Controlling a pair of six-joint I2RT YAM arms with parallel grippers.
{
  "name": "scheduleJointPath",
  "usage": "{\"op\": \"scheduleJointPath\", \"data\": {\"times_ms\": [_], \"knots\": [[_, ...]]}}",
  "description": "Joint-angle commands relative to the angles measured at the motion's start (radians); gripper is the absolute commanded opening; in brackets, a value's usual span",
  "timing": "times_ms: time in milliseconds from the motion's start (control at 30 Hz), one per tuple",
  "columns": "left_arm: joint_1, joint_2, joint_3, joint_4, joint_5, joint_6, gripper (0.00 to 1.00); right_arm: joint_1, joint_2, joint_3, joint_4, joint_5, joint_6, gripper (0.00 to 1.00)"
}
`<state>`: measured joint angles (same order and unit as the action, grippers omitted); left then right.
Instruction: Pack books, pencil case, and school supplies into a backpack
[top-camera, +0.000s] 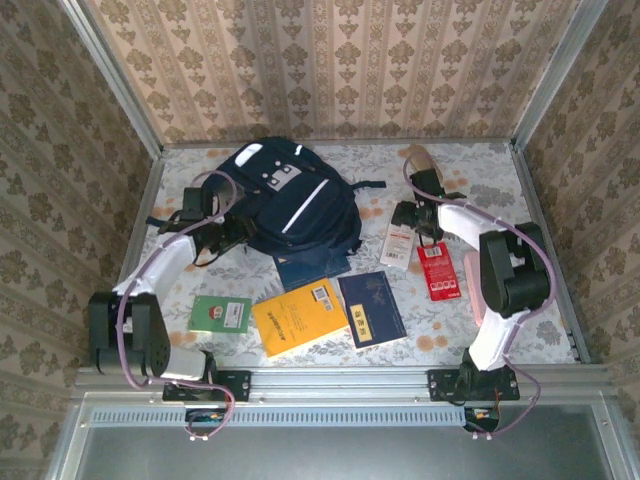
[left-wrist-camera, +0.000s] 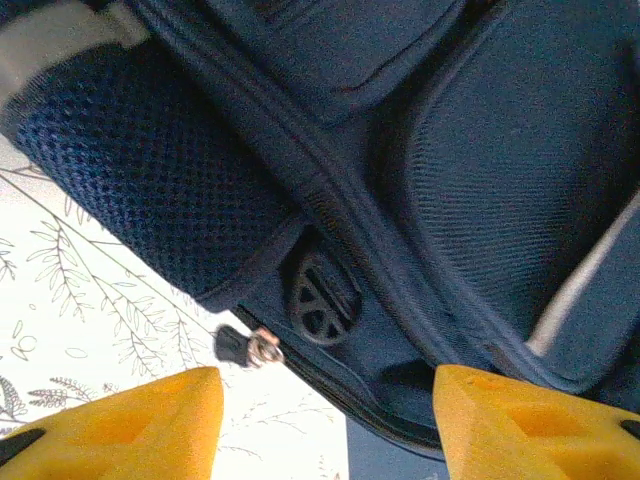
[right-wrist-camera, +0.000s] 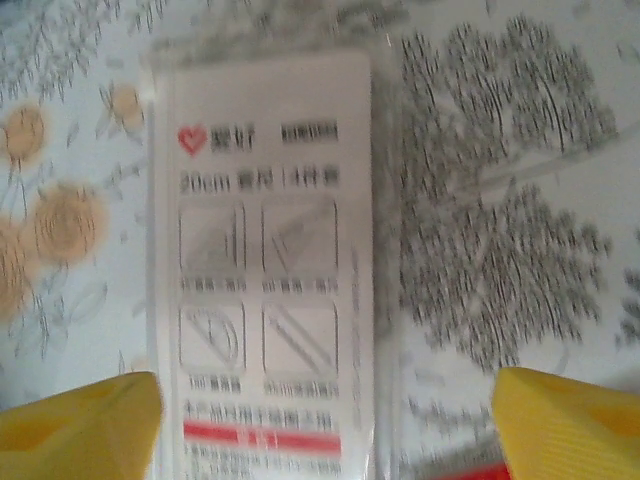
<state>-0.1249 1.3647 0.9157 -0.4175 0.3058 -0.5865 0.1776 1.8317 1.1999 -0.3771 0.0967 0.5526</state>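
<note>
Floral surface (top-camera: 440, 345) carries everything unpacked: books (top-camera: 300, 318) lie near of your backpack (top-camera: 290, 200) at far centre, supplies (top-camera: 436, 270) to the right. Your left end effector (left-wrist-camera: 325, 375) stands apart at its zipper (left-wrist-camera: 250, 345), your right end effector (right-wrist-camera: 325, 380) apart over the white packet (right-wrist-camera: 260, 250).

A floral-patterned table (top-camera: 520, 335) held a navy backpack (top-camera: 290, 200) at the back, four thin books (top-camera: 299, 317) nearer the front, and a white packet (top-camera: 399, 245) beside a red pack (top-camera: 436, 270).

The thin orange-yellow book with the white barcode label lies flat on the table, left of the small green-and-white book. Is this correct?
No. The top external view shows the thin orange-yellow book flat on the table, right of the small green-and-white book.
</note>
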Motion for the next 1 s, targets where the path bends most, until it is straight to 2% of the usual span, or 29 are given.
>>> {"op": "scheduleJointPath", "data": {"times_ms": [0,167,267,367,533,733,967], "knots": [[-0.018,-0.096,-0.006,-0.018,-0.012,0.024,0.6,-0.023,0.078,0.089,-0.072,0.01,-0.045,0.97],[-0.064,-0.163,-0.017,-0.018,0.007,0.046,0.59,-0.025,0.179,0.182,-0.125,-0.051,-0.071,1.0],[-0.102,-0.168,-0.006,-0.031,-0.004,0.075,0.59,-0.022,0.212,0.195,-0.12,-0.1,-0.071,0.96],[-0.131,-0.164,0.009,-0.041,-0.016,0.101,0.58,-0.001,0.23,0.216,-0.138,-0.096,-0.085,0.89],[-0.142,-0.159,0.011,-0.026,-0.003,0.102,0.58,0.032,0.253,0.255,-0.199,-0.081,-0.096,0.7],[-0.165,-0.153,0.011,-0.025,0.013,0.104,0.57,0.043,0.231,0.233,-0.199,-0.132,-0.087,0.53],[-0.267,-0.144,0.038,-0.041,-0.014,0.122,0.57,0.051,0.133,0.147,-0.166,-0.214,-0.098,0.29]]}}
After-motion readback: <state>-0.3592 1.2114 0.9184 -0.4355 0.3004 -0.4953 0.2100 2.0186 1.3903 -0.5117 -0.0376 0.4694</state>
